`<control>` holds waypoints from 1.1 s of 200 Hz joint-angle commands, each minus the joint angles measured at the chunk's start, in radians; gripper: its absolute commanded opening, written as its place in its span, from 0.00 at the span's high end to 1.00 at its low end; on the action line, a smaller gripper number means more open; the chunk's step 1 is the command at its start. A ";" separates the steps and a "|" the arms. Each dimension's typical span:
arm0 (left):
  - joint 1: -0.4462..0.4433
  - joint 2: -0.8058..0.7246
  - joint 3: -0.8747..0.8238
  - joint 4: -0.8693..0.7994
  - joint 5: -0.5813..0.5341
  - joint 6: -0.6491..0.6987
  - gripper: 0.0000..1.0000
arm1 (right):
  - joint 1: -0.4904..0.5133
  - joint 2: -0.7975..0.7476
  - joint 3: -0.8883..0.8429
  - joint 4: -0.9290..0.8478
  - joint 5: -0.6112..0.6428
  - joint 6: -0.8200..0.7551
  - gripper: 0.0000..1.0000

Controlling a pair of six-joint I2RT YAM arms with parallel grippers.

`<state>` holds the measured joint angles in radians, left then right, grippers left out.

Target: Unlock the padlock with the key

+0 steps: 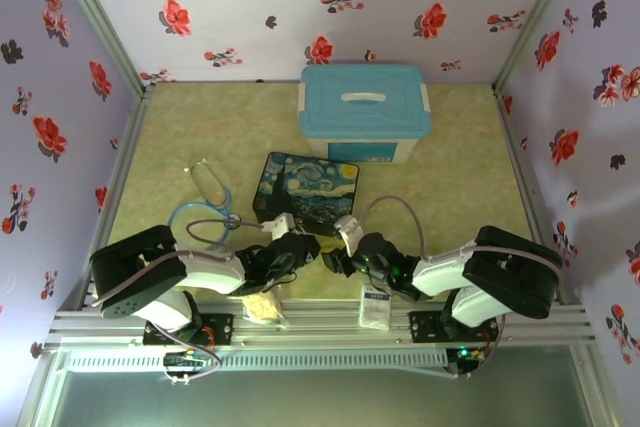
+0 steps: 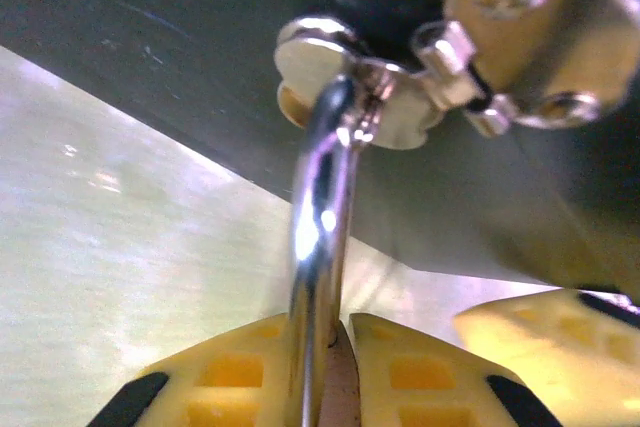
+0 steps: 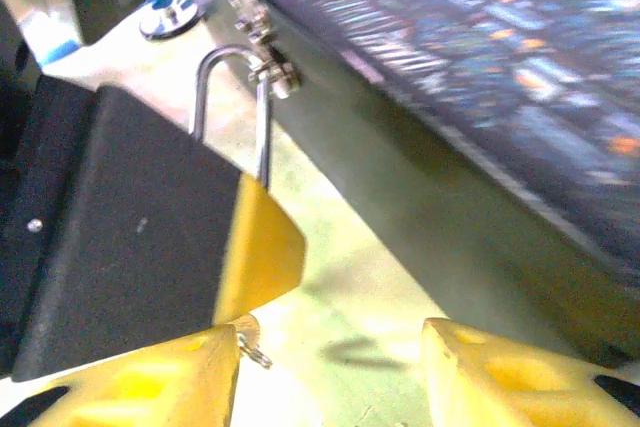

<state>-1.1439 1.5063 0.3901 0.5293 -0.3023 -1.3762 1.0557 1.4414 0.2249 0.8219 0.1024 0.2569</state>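
At the near wall of the painted box (image 1: 308, 190), low on the green table (image 1: 200, 127), the left gripper (image 1: 293, 247) and the right gripper (image 1: 340, 259) are seen from above, drawn close together and facing one another.

The padlock (image 2: 322, 217) is hung by its silver shackle through the metal hasp (image 2: 520, 27) on the box's dark side. The left gripper is clamped narrowly on the padlock's body, below that shackle. Its yellow fingertips (image 2: 240, 377) are pressed to the brownish body from either side, and most of it is hidden between them.

From the right wrist, the shackle is seen rising above the left gripper's black-and-yellow finger (image 3: 150, 227) to the hasp, with the box's blue painted lid blurred behind.

The right gripper is held just beside the padlock with its jaws parted wide and nothing gripped — only bare table is seen in the gap. A small looped metal piece (image 3: 250, 342) is seen just beside one of its fingers, under the left gripper's finger; what it is cannot be told.

Farther back, a blue-lidded bin (image 1: 365, 97) is set against the flowered wall, and a stethoscope (image 1: 205, 212) is laid left of the box.
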 commanded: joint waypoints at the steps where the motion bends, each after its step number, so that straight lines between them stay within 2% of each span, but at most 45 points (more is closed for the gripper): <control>1: 0.018 -0.002 0.023 -0.132 0.039 0.064 0.89 | -0.019 -0.019 -0.006 0.024 0.041 0.060 0.48; 34: 0.028 0.004 0.043 -0.190 0.059 0.090 0.85 | -0.027 -0.017 0.027 -0.021 0.122 0.105 0.49; 76: 0.041 -0.016 0.135 -0.469 0.027 0.187 0.75 | -0.027 0.002 0.052 -0.022 0.123 0.125 0.51; 122: 0.046 -0.005 0.174 -0.565 0.012 0.238 0.75 | -0.027 0.014 0.057 -0.026 0.125 0.124 0.53; 166: 0.040 0.004 0.276 -0.806 -0.056 0.290 0.74 | -0.027 0.026 0.060 -0.033 0.122 0.127 0.54; 220: 0.016 0.019 0.336 -0.916 -0.113 0.311 0.76 | -0.028 0.053 0.063 -0.030 0.124 0.125 0.55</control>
<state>-1.1130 1.5028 0.6769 -0.2379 -0.3412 -1.0943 1.0340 1.4757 0.2676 0.7876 0.2031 0.3714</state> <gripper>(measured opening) 0.243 0.450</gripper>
